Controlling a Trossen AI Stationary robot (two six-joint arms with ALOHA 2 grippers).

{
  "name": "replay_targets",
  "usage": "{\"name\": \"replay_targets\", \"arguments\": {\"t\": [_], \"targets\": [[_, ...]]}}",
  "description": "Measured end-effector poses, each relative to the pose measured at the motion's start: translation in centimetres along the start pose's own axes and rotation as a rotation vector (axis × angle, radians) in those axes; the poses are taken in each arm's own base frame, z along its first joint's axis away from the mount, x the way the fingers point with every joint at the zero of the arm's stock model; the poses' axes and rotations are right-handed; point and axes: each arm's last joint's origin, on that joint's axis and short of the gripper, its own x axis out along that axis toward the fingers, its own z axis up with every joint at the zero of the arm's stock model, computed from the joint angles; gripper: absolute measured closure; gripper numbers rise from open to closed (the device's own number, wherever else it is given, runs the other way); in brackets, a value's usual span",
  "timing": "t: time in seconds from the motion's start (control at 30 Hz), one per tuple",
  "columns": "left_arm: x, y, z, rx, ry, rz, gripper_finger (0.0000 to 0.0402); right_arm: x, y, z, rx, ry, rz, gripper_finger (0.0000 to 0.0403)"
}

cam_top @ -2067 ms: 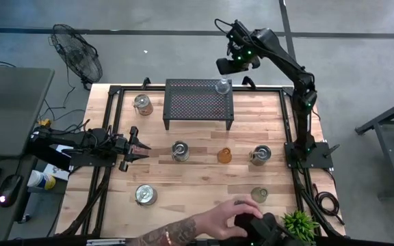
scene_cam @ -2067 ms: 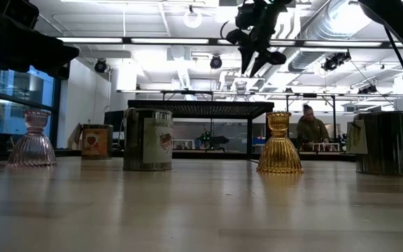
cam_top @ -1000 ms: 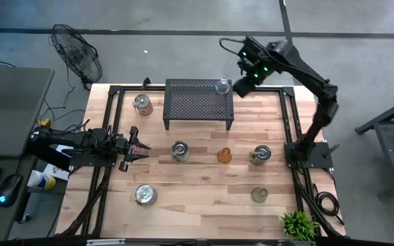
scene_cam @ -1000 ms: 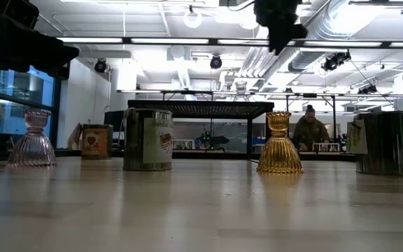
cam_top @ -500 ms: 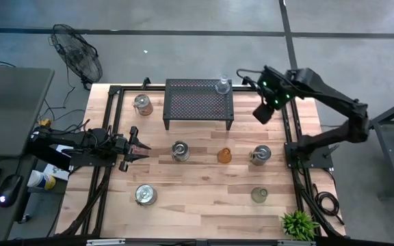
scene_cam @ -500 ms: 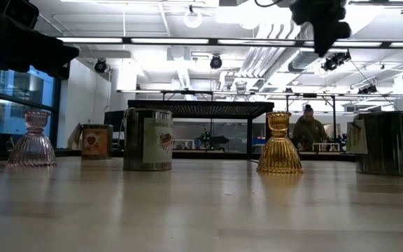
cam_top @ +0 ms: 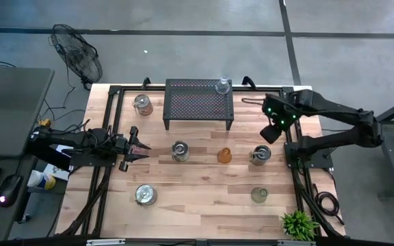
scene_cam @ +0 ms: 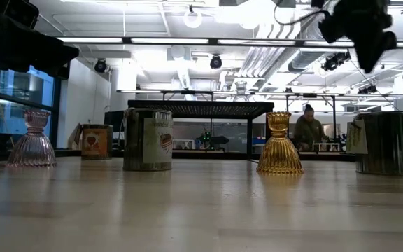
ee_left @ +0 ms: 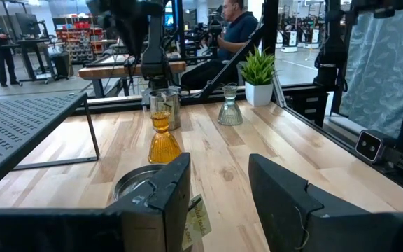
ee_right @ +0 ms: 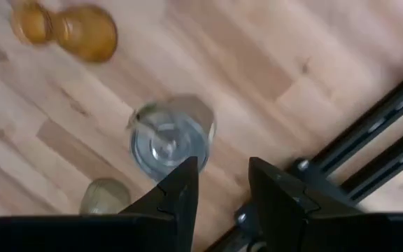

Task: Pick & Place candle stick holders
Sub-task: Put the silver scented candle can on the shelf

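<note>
Holders sit spread over the wooden surface (cam_top: 204, 178), well apart from each other, prob. so each can be reached from above w/o bumping a neighbour. One clear glass holder (cam_top: 222, 86) already stands on the black perforated stand (cam_top: 198, 102) at its 1 o'clock corner, so the stand looks like the drop spot (judgement). Mid row, left to right in the high view: silvery holder (cam_top: 180, 150), amber holder (cam_top: 224, 156), silvery holder at right (cam_top: 260, 155). Another silvery one (cam_top: 142, 104) is at 11 o'clock on the surface, another (cam_top: 145, 195) at 7 o'clock, and a greenish glass holder (cam_top: 258, 195) at 5 o'clock, near the potted plant (cam_top: 297, 223). A pink glass holder (scene_cam: 31, 138) shows in the low view and, under the left hand, in the high view.

Right hand (cam_top: 268, 132) hangs in the air just off the 12 o'clock side of the silvery holder at right, arm folded low and reaching in from the 3 o'clock edge. Its wrist cam looks down on that holder (ee_right: 172, 138), w/ fingers (ee_right: 177, 192) apart and nothing between them; not touching. Likely the next pick (judgement).

Left hand (cam_top: 137, 145) hangs in the air at the 9 o'clock side, pointing across toward the mid row; fingers (ee_left: 165, 187) are spread, empty, w/ the nearest silvery holder just ahead of them.
</note>
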Motion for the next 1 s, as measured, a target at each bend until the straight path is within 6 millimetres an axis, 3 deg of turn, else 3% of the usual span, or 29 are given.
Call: {"name": "replay_targets", "arguments": {"t": [0.13,0.3,0.57,0.77,1.0], "targets": [[0.0,0.0,0.0,0.0,0.0,0.0,0.0259,1.8,0.6,-0.3,0.052,0.089,0.1,0.0284],[0.0,0.0,0.0,0.0,0.001,0.0,0.0259,2.3,2.0,-0.6,-0.027,0.061,0.16,0.0284],[0.0,0.0,0.0,0.0,0.0,0.0,0.0259,1.9,2.1,-2.4,-0.196,0.042,0.012,0.0282],[0.0,0.0,0.0,0.0,0.0,0.0,0.0259,2.5,1.5,-2.1,-0.067,0.18,-0.034,0.0253],[0.0,0.0,0.0,0.0,0.0,0.0,0.0259,3.4,1.3,-0.9,-0.008,0.197,-0.055,0.0225]]}}
